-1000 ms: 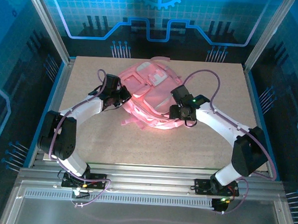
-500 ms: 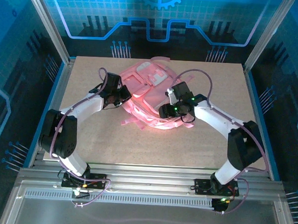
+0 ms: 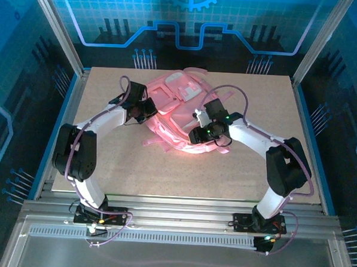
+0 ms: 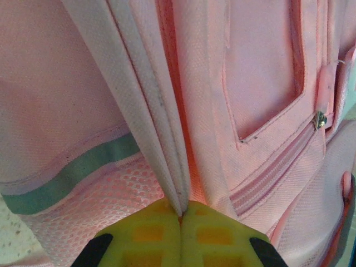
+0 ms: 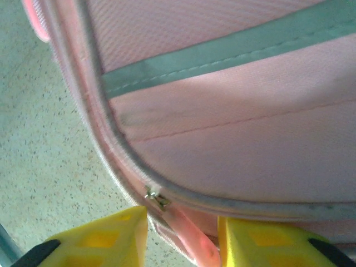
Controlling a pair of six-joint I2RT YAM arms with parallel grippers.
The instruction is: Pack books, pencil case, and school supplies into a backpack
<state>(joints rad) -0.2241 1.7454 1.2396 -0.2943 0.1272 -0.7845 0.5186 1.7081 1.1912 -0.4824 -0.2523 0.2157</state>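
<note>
Judging from how the arms were placed, the zip-working step was taken to be in hand. The large pink fabric backpack lay flat on the speckled beige tabletop and was reached from either side by the two claws.

The left claw was seen clamped tight. Its yellow fingers were met on a pale pink fabric fold of the backpack's side, which ran straight up and away from the fingertips. A front pocket with its own zip lay ahead and to the right of that claw.

The right claw was held at the bag's rounded edge with its jaws apart, not yet shut on anything. A soft pink pull tab hung in the gap between them. The small metal zip slider sat just ahead of the left-hand finger, on the piped seam. Whether the tab was touched by either pad could not be told, nor whether the compartment was to be opened for packing or shut after it.

The next move was judged to call for the right jaws to be brought together squarely on the tab. A pull along the curved seam would then be needed while the fabric was kept taut by the left claw. A slip off the thin tab was thought the likeliest fault.
</note>
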